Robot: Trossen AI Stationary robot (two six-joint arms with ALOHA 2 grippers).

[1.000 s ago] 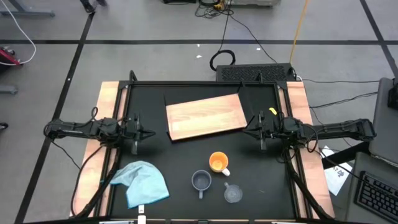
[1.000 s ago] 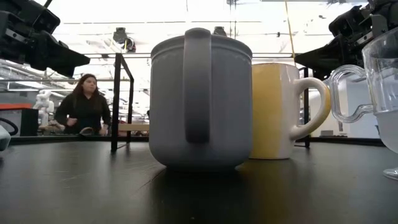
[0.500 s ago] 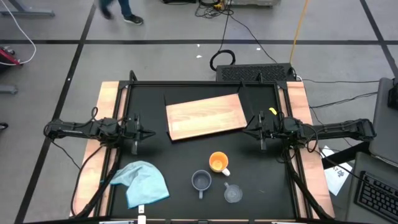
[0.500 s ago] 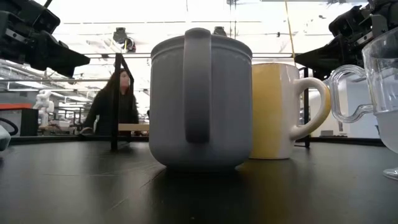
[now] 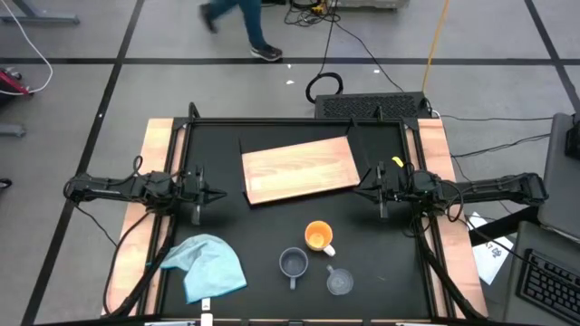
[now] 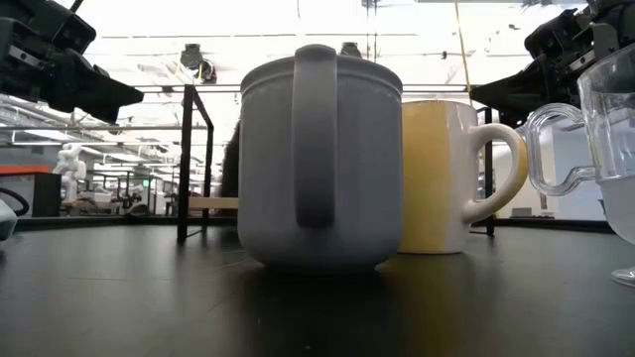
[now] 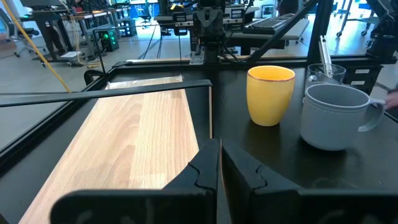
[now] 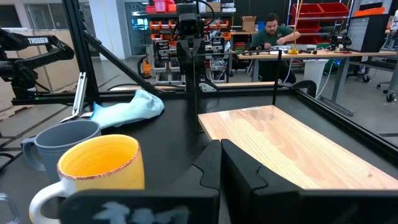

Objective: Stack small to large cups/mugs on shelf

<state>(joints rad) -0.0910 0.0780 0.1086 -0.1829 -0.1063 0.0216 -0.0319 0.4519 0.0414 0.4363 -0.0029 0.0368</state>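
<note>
Looking straight down, my left jaws (image 5: pixel 217 194) and right jaws (image 5: pixel 360 189) sit pressed together and empty, flanking the wooden shelf (image 5: pixel 299 169). All 3 cups stand off it on the black surface (image 5: pixel 263 231): orange cup (image 5: pixel 317 236), grey-blue cup (image 5: pixel 292 263), clear cup (image 5: pixel 339 282), beside a light blue cloth (image 5: pixel 207 264).

At surface level, the grey-blue cup (image 6: pixel 319 159) stands nearest, handle facing the camera.

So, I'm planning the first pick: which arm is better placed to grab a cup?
Probably the right gripper: the orange cup with white handle stands nearer it than the left gripper. Both are shut and empty.
</note>
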